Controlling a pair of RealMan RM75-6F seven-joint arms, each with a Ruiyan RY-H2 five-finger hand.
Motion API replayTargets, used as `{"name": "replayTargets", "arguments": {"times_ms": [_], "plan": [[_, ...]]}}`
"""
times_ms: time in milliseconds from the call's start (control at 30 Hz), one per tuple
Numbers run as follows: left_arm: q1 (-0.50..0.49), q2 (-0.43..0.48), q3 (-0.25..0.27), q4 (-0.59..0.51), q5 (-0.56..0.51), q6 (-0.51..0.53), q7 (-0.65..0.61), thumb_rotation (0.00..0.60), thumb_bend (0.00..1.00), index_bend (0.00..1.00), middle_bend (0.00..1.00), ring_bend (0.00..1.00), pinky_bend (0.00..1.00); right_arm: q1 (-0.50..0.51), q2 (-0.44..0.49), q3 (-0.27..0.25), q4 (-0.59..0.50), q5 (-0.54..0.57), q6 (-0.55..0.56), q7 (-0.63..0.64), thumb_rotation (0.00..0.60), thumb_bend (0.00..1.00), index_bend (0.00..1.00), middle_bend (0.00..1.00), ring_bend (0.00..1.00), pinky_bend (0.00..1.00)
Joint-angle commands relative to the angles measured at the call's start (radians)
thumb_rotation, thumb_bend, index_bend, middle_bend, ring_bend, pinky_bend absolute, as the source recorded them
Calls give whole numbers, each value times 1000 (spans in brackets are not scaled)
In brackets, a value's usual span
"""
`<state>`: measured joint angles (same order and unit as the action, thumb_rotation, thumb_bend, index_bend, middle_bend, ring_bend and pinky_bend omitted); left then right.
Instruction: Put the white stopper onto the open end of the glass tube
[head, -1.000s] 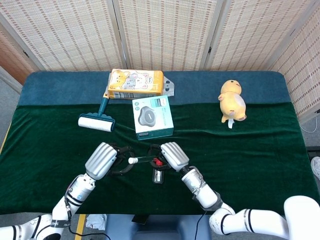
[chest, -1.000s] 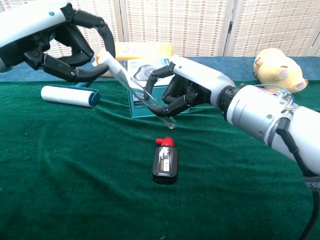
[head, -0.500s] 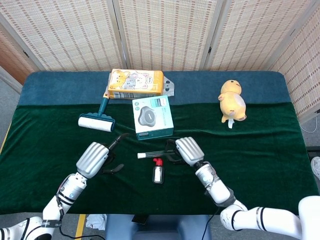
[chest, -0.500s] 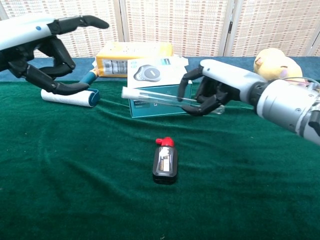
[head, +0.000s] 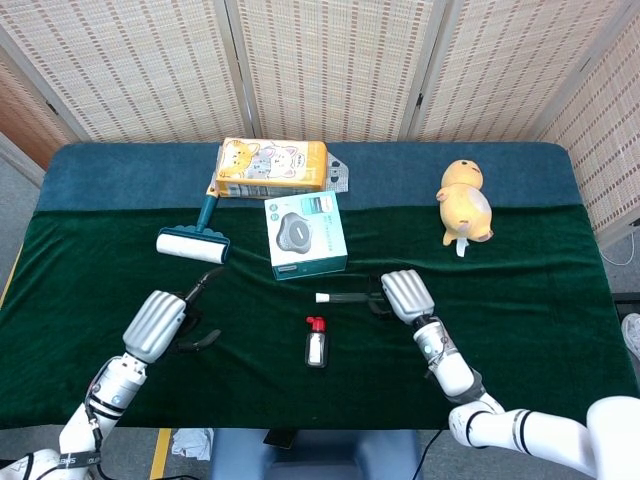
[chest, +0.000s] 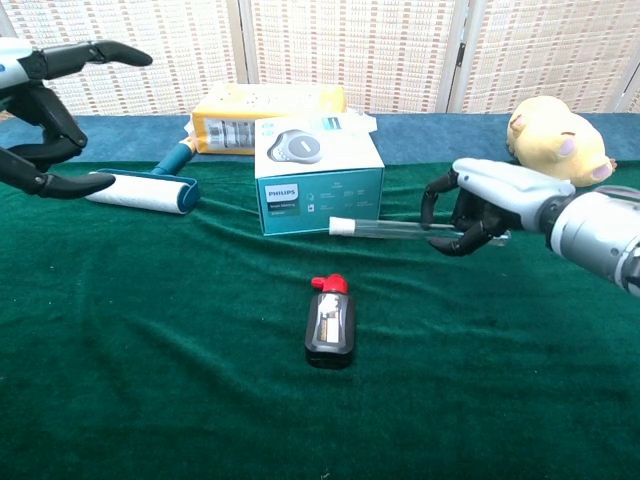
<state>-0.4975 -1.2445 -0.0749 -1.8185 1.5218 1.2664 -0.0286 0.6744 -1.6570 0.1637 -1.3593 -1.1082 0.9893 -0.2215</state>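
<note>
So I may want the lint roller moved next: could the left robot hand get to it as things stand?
Probably yes. The left robot hand is open and holds nothing, and in the chest view its fingers sit right by the lint roller, with nothing between them.

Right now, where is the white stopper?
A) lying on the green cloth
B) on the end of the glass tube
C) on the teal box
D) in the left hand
B: the white stopper caps the end of the glass tube, which the right hand holds level above the cloth.
</note>
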Motion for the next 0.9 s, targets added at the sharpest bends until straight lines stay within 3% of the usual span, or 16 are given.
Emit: {"name": "replayTargets", "arguments": {"times_ms": [33, 200, 467, 767, 900], "plan": [[4, -3, 1, 5, 0, 2, -8, 600, 347, 0, 982, 802, 705, -6, -27, -4, 34, 7, -9, 10, 553, 799, 837, 1000, 1000, 1000], [8, -9, 2, 12, 5, 0, -14, 600, 347, 0, 981, 802, 705, -8, -53, -7, 66, 13, -16, -6, 555, 769, 699, 1000, 1000, 1000], [20, -7, 2, 19, 11, 9, -27, 600, 344, 0, 981, 802, 705, -22, -45, -6, 47, 24, -12, -29, 554, 566, 415, 1000, 1000, 1000], [38, 0, 5, 45, 2, 15, -60, 600, 344, 0, 981, 799, 705, -46, 3, -9, -14, 19, 9, -51, 553, 382, 326, 1000, 1000, 1000], [55, 26, 5, 56, -17, 23, -59, 600, 343, 1, 943, 766, 692, -72, 75, -7, -98, -33, 76, -52, 553, 365, 318, 1000, 1000, 1000]]}}
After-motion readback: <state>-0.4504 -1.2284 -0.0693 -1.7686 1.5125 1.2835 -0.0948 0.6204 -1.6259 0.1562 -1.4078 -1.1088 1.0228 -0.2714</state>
